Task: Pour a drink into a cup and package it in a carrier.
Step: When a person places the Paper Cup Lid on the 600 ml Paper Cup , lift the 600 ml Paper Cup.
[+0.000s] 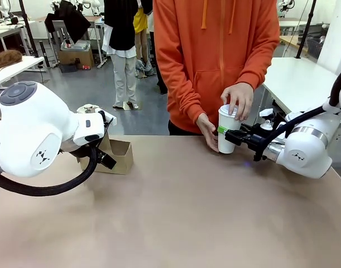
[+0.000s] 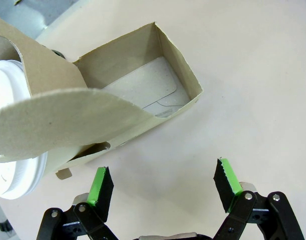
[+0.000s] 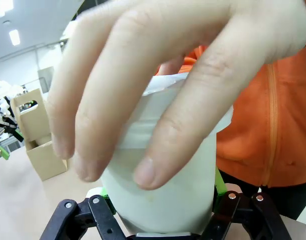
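Note:
My right gripper [image 1: 233, 135] is shut on the tall white cup [image 1: 228, 129] at the table's far edge. In the right wrist view the cup [image 3: 163, 185] stands between the green pads [image 3: 220, 182]. A person's hand [image 1: 238, 99] presses down on the cup's top, and the other hand [image 1: 206, 132] rests against its side. The brown carrier [image 1: 118, 156] stands at the left. My left gripper [image 2: 164, 182] hangs open just beside it, empty. One carrier pocket [image 2: 142, 90] is empty; the other holds a white-lidded cup [image 2: 12, 170]. The drink is out of view.
The carrier's upright handle tab [image 2: 57, 120] rises close in front of the left wrist camera. A person in an orange hoodie [image 1: 215, 56] stands at the far side. A white table [image 1: 304, 84] stands behind on the right.

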Controlling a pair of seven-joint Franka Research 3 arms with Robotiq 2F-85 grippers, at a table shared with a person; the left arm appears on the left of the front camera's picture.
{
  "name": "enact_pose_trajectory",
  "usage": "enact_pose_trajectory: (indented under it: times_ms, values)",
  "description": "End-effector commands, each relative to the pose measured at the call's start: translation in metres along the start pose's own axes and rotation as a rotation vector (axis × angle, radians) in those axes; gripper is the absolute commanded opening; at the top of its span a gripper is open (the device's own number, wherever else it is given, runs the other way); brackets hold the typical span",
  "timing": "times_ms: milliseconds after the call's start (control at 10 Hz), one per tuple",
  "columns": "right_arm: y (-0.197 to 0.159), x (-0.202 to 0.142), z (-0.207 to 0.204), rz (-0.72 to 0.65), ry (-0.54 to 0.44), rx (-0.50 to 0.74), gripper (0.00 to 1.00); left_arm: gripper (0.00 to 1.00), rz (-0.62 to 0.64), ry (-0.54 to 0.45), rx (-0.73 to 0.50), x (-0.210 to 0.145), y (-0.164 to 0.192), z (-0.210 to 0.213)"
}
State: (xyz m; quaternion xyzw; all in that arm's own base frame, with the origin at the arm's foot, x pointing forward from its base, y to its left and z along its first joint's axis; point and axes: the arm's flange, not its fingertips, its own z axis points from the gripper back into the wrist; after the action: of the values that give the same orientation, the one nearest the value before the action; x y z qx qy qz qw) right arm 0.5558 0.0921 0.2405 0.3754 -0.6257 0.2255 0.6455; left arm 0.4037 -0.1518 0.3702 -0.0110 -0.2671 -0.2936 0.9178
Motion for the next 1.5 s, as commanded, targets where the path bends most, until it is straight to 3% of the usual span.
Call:
enact_pose_trajectory:
  times_ms: [0, 1400]
  values:
    - [0.0015, 0.0038, -0.0011, -0.001, -0.004, 0.0, 0.8, 1.0, 0.0, -0.001, -0.002, -0.0001, 0.0001, 0.0004]
    - [0.0015, 0.0038, -0.0011, -0.001, -0.004, 0.0, 0.8, 1.0, 0.0, -0.001, -0.002, -0.0001, 0.0001, 0.0004]
